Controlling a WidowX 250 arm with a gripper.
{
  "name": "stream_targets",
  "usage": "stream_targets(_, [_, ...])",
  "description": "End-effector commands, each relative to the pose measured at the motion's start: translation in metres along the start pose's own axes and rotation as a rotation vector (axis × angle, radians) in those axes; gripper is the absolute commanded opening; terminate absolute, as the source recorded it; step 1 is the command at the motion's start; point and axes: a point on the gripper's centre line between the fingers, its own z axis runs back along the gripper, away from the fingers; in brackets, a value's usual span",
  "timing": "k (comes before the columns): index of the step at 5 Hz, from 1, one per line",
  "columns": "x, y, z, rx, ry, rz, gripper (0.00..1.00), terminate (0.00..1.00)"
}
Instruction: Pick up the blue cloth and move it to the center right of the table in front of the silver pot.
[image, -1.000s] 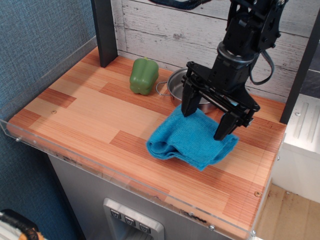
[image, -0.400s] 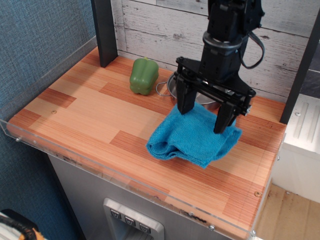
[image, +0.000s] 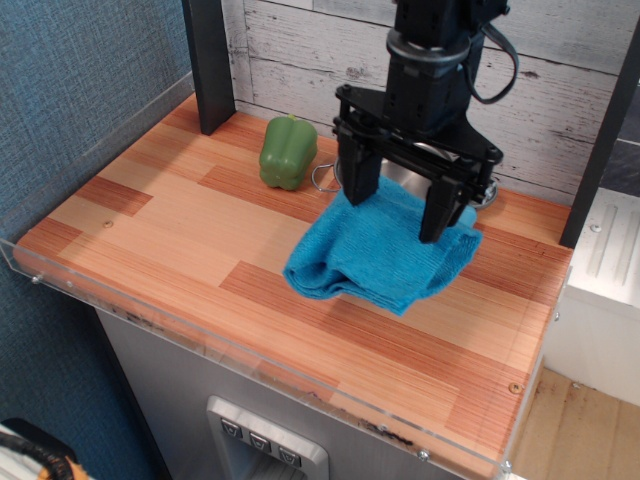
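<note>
Table: cloth, pepper, pot

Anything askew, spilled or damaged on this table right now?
Only the blue cloth stands out: it is rumpled, its left edge folded over into a roll, not flat. The open gripper is drawing it up. The green pepper stands upright, and the silver pot behind the cloth looks undisturbed. Nothing spilled or broken.

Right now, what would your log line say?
gripper: open, touching cloth | blue cloth: partly lifted off table, before silver pot | not grasped
</note>
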Motion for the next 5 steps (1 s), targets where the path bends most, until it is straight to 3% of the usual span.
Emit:
stream_targets(1, [-0.0159, 0.0014, 0.0336, 0.014, -0.082, 0.033, 1.0, 0.0])
stream_targets(4, [-0.0196, 0.004, 0.0375, 0.006, -0.082, 0.034, 1.0, 0.0])
stream_targets(5, [-0.0196, 0.004, 0.0375, 0.006, -0.082, 0.034, 1.0, 1.0])
